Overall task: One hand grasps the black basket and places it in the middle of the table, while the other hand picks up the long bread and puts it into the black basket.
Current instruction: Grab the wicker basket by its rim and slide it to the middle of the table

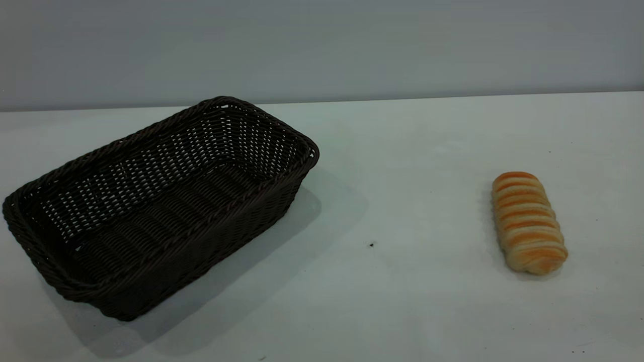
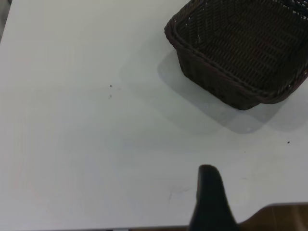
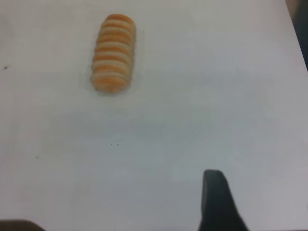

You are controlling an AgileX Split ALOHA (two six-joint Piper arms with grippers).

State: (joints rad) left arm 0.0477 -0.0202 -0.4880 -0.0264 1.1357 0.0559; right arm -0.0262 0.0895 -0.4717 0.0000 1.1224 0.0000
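The black basket (image 1: 201,256) stands empty on the left side of the white table (image 1: 412,166), set at an angle. The long bread (image 1: 528,223) lies on the right side of the table, far from the basket. Neither arm shows in the exterior view. In the left wrist view, a dark part of my left gripper (image 2: 210,199) hangs near the table's edge, well apart from the basket (image 2: 211,79). In the right wrist view, a dark part of my right gripper (image 3: 217,202) hangs over bare table, well apart from the bread (image 3: 113,53).
A plain grey wall runs behind the table's far edge. A tiny dark speck (image 1: 372,245) lies on the table between basket and bread. The table's edge, with brown floor beyond (image 2: 279,219), shows in the left wrist view.
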